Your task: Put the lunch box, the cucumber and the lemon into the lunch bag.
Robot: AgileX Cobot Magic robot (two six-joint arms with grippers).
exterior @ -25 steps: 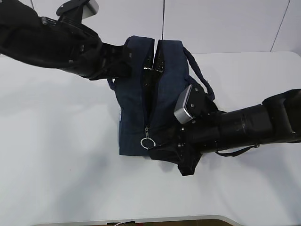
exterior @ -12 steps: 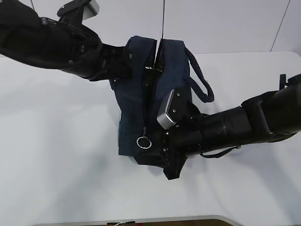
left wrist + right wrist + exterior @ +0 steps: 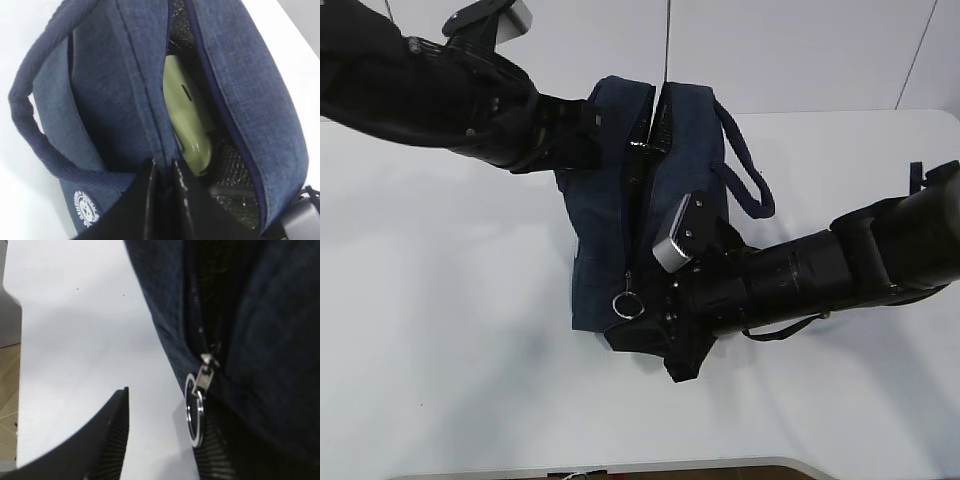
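On the white table [image 3: 440,330] in the exterior view stands the navy lunch bag [image 3: 605,240], its top zipper partly open. The left gripper [image 3: 582,140] is clenched on the bag's far edge; the right gripper [image 3: 655,318] is at the near end, beside the silver ring pull [image 3: 626,306].

In the left wrist view, the lunch box [image 3: 187,117] (pale green lid showing) sits inside, against the foil lining [image 3: 227,165].

In the right wrist view, the jaws stand apart around the ring pull, not pinching it.

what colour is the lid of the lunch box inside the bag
Pale green; the lunch box lid shows best in the left wrist view, through the lunch bag's opening.
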